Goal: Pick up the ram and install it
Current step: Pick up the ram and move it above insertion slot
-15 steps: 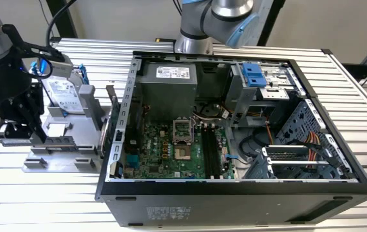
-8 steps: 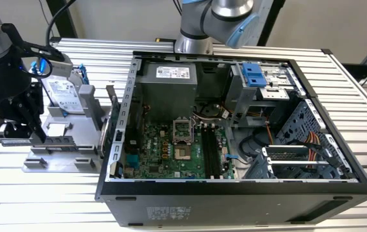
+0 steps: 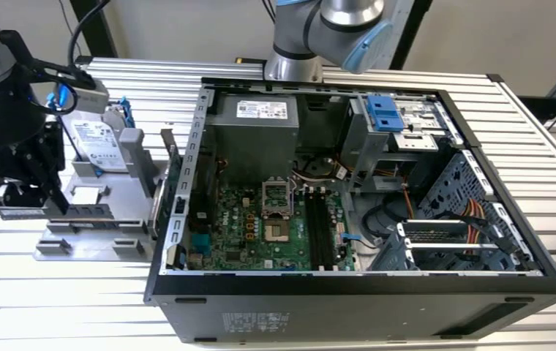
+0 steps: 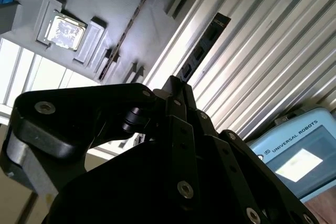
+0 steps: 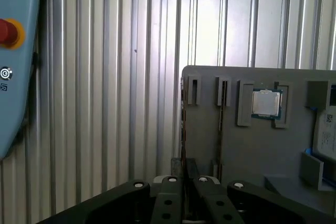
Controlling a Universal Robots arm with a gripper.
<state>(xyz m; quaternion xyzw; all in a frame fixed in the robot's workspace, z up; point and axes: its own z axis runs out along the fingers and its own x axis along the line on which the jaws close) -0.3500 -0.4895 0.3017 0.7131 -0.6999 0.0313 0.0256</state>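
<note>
My gripper (image 3: 24,199) hangs over the front left part of the grey parts holder (image 3: 93,238), at the exterior view's left. It is shut on the ram (image 4: 202,48), a long thin dark board that sticks out from between the fingertips in the second wrist view. There the board lies over the ribbed metal table, past the holder's edge. The first wrist view catches the ram (image 5: 182,124) edge-on, rising from the closed gripper (image 5: 182,181) along the holder's side. In the exterior view the ram (image 3: 32,213) is a dark grey strip at the fingertips.
The open computer case (image 3: 192,131) stands right of the holder, its motherboard's long memory slots (image 3: 319,227) exposed. A hard drive (image 3: 97,142) and a processor chip (image 5: 266,103) sit on the holder. A second arm's base (image 3: 292,66) stands behind the case. A blue pendant (image 4: 299,150) lies nearby.
</note>
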